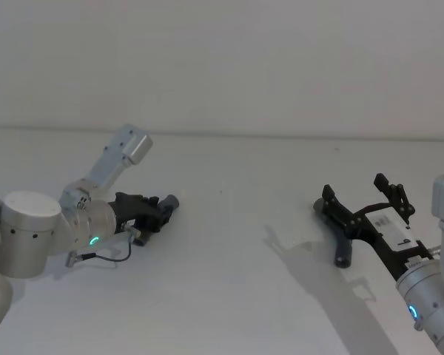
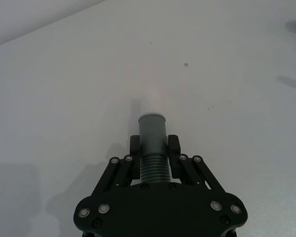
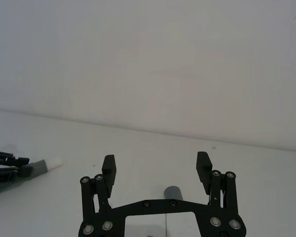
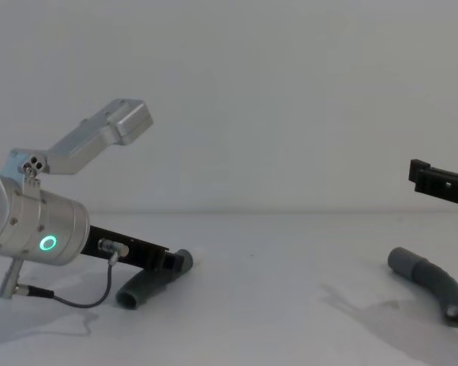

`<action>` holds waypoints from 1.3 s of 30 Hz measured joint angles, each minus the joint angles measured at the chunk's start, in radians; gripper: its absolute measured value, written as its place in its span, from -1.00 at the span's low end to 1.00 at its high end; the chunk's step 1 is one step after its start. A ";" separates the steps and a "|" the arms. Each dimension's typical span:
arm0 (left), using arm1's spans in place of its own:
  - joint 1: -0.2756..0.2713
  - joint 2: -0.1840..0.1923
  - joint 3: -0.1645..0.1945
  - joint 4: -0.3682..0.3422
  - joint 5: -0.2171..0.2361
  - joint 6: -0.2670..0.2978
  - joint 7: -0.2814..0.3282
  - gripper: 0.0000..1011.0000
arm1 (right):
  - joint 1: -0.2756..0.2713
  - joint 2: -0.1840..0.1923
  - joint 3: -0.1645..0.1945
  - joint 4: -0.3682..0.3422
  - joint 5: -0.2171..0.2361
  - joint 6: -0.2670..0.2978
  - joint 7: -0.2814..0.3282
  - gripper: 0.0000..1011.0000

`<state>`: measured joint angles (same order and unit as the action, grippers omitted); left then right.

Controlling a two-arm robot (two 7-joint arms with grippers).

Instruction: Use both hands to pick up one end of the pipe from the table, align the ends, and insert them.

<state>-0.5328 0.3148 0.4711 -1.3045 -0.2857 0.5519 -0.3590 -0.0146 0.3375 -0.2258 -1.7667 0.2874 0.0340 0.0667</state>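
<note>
**White Table: Layout, Grip State and Clearances**

1. The matt white table (image 1: 237, 296) runs back to a straight far edge, where it meets the pale wall (image 1: 222, 59). The wide middle strip between the two arms is bare and gives free room for movement.

2. The left gripper (image 1: 161, 213) lies low over the table's left side, pointing towards the centre. Its fingers (image 2: 134, 145) are drawn in partway onto the left hose piece (image 4: 149, 286). They clamp it where the ribs meet the smooth cuff (image 2: 152, 129). The cuff juts beyond the fingertips into open space. In the right wrist view it ends in a grey rim (image 3: 54, 162). The other end of this piece curves down beneath the gripper to table level. Whether it touches the surface cannot be told.

3. The right gripper (image 1: 354, 186) hangs above the table's right side, its fingers (image 3: 108, 169) spread wide and holding nothing. In the chest view it sits clearly higher than the right hose piece (image 4: 431, 278), with a gap between them.

4. The right hose piece lies on the table under the gripper's span. In the head view it is nearer the finger on the centre side. Its grey cuff (image 3: 172, 192) shows between the spread fingers, close to the palm. The piece is well apart from the left hose piece, and bare table surrounds it.
</note>
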 joint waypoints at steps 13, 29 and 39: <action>0.000 0.000 0.000 0.000 0.000 0.000 0.000 -0.37 | 0.014 0.008 -0.004 -0.006 -0.010 0.031 0.005 0.98; 0.000 0.000 0.000 0.000 0.000 0.000 0.000 -0.37 | 0.104 0.067 -0.011 -0.021 -0.030 0.287 0.050 0.98; 0.000 0.000 0.000 0.000 0.000 0.000 0.000 -0.37 | 0.168 0.088 -0.011 -0.005 -0.011 0.481 0.093 0.98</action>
<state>-0.5328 0.3149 0.4712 -1.3046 -0.2856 0.5520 -0.3589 0.1532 0.4257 -0.2366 -1.7716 0.2761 0.5150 0.1597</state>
